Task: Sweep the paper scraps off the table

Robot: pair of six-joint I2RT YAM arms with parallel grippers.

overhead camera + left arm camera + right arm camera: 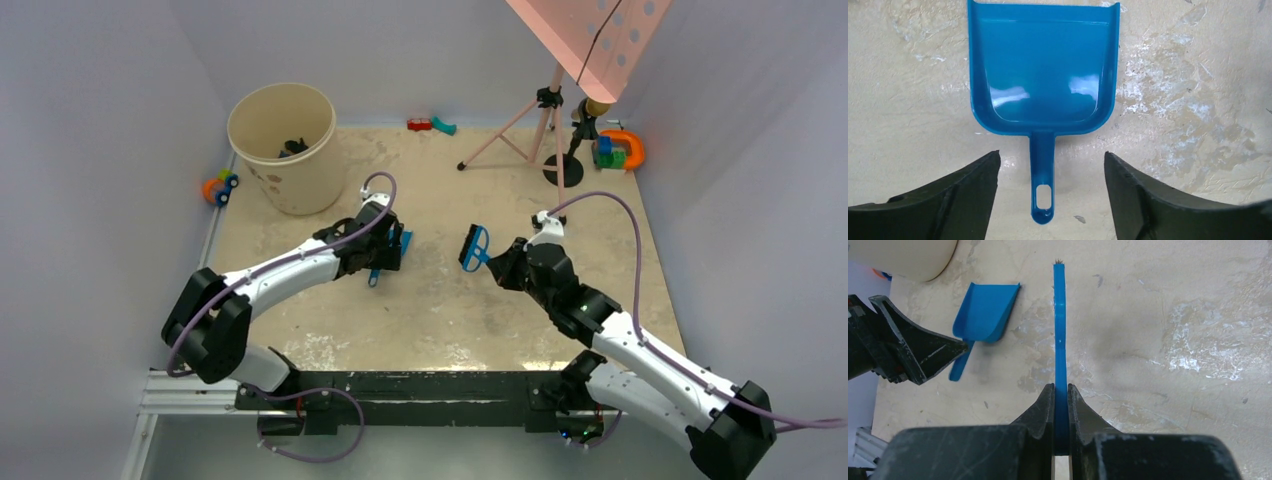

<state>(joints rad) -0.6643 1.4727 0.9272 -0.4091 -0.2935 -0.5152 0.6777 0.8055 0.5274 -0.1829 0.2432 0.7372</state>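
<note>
The left end effector (1051,156) hangs released over the worn beige desk (440,310). Its jaws are spread on either side of the handle of a glossy blue plastic dustpan (1043,75), not touching it. The dustpan lies flat near the desk's middle. The right end effector (1061,390) is clenched on a thin blue plastic brush (1060,325), held edge-on near the dustpan. What look like dark paper scraps (293,148) lie inside the round cream bucket (300,190) at the far left corner.
</note>
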